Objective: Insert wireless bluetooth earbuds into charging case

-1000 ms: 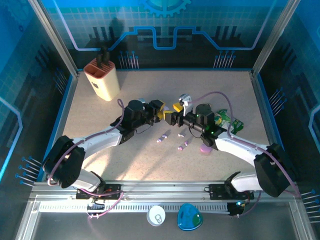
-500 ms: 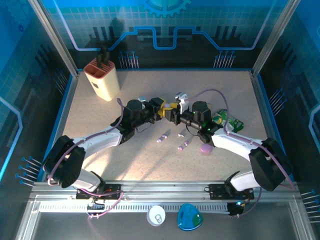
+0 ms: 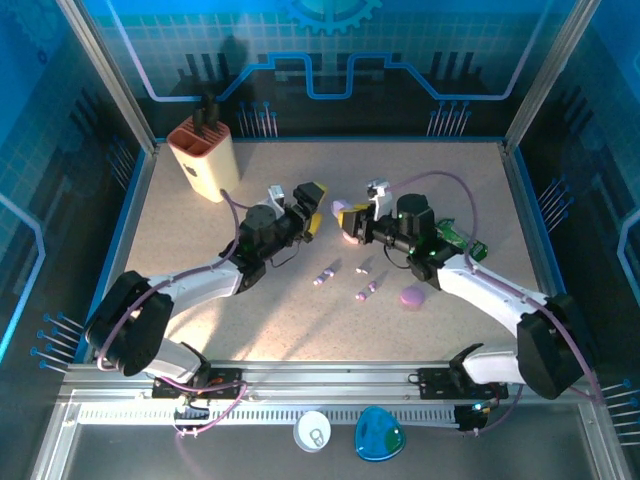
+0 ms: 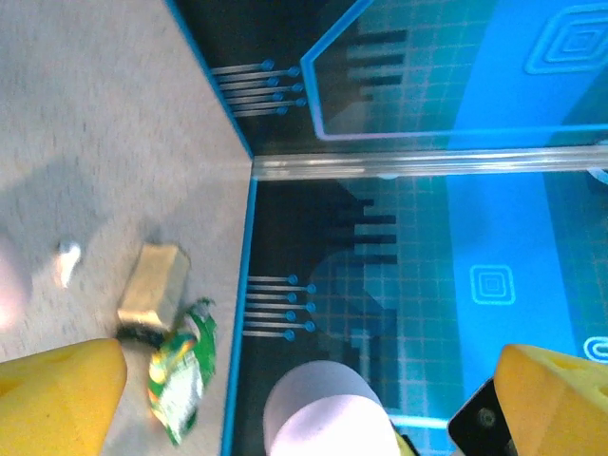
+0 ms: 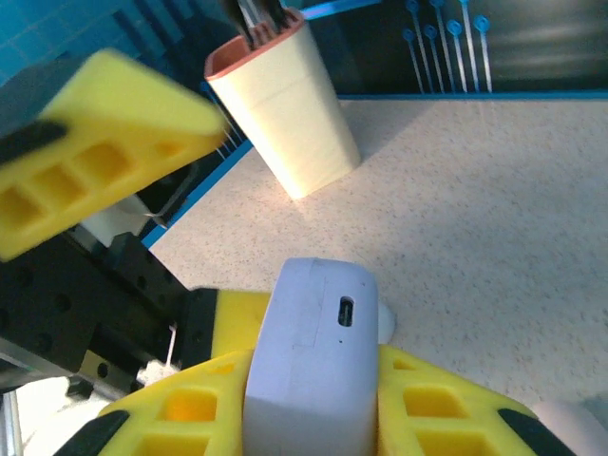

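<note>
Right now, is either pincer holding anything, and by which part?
The right pincer clamps the charging case by its two broad sides, port end exposed; the left pincer is open, empty.

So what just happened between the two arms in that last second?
A handover. The left gripper opened, let go of the lavender charging case and eased back a little; the right gripper closed on the case and now holds it alone. The earbuds, pink case and beige holder have not moved.
</note>
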Available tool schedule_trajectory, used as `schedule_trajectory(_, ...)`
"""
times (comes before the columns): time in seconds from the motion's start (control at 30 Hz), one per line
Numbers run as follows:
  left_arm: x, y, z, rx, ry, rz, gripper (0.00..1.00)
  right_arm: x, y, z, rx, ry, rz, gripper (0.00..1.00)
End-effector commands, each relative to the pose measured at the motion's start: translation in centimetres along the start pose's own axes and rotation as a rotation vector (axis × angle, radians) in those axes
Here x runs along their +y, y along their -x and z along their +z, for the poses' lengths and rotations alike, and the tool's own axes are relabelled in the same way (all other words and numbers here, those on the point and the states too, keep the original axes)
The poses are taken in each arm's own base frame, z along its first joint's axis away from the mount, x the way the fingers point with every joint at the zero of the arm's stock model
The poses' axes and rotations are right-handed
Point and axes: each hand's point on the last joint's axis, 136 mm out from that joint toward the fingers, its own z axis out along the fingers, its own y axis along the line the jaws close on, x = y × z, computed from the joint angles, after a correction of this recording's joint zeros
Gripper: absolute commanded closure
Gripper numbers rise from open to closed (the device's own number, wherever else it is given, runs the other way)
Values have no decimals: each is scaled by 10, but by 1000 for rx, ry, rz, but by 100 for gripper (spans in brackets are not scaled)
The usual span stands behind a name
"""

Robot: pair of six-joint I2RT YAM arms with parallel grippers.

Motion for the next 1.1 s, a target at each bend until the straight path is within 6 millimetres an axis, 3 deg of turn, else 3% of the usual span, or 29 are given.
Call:
schedule_trajectory(0.0, -36, 15, -10, -54, -228, 337, 1, -5, 0, -18, 89, -14, 171, 83)
schedule_trajectory(0.1, -64, 1, -22, 33, -467, 558, 1, 0, 3, -31, 123, 45, 278, 87)
schedule_trajectory(0.3, -66, -23, -24, 191, -573, 820, 1, 21, 6, -60, 179, 156, 402, 88)
schedule_trajectory(0.6, -63, -53, -48, 227, -734, 1246, 1, 59, 42, -89, 156, 422, 570, 90)
schedule_trajectory(0.73, -65, -68, -58, 293, -827, 1331, 1, 73, 52, -95, 159, 501, 599, 91)
schedule_trajectory(1.07, -78, -90, -63, 421, -974, 1359, 5, 89, 48, -101, 199, 607, 785, 95)
